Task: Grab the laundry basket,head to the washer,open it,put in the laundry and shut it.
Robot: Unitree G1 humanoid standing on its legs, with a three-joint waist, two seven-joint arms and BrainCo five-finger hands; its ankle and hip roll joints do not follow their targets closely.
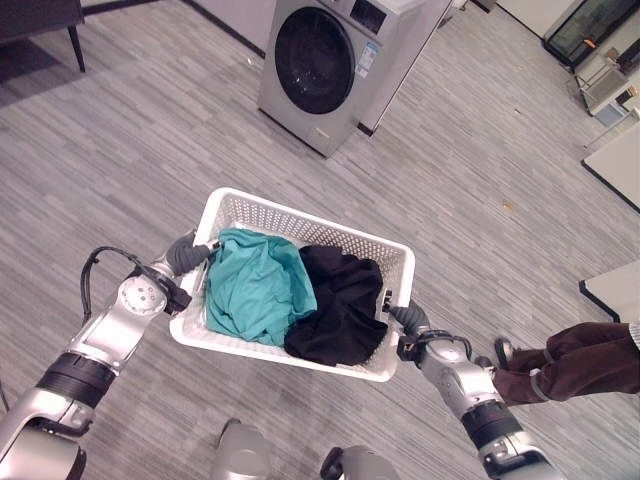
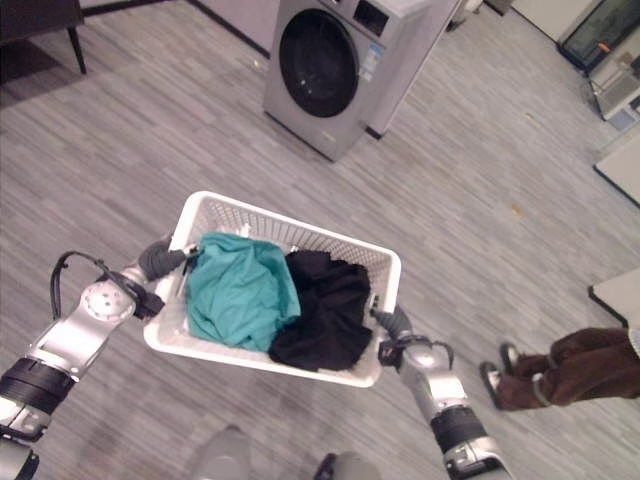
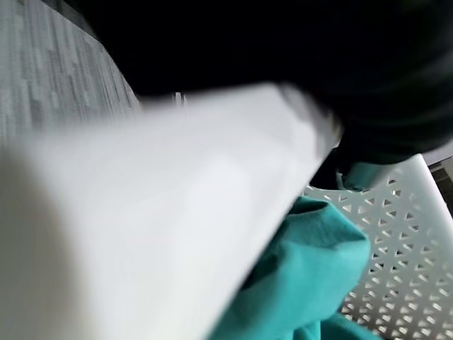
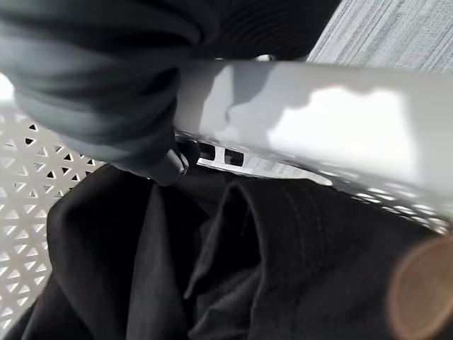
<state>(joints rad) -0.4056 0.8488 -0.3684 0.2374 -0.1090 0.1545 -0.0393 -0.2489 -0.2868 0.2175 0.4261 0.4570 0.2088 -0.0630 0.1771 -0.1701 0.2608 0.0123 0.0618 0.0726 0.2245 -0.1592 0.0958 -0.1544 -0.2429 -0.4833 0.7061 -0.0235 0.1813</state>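
White perforated plastic sits between my two arms: the laundry basket (image 1: 232, 215), lifted clear of the grey plank floor (image 1: 150, 150). My left hand (image 1: 187, 252) is at the basket's left end and my right hand (image 1: 410, 320) at its right end, each closed over the rim there. In the right wrist view my dark-covered fingers (image 4: 99, 92) curl over the rim's edge and down inside; in the left wrist view the rim lies right against the dark cover of that hand. Inside the basket a teal garment (image 1: 255, 285) fills the left half and a black garment (image 1: 340, 305) the right half, the two touching in the middle. A silver washer (image 1: 335, 65) with a round dark door, closed, stands well ahead of me. To my right, a person's legs (image 1: 570, 362) in dark trousers.
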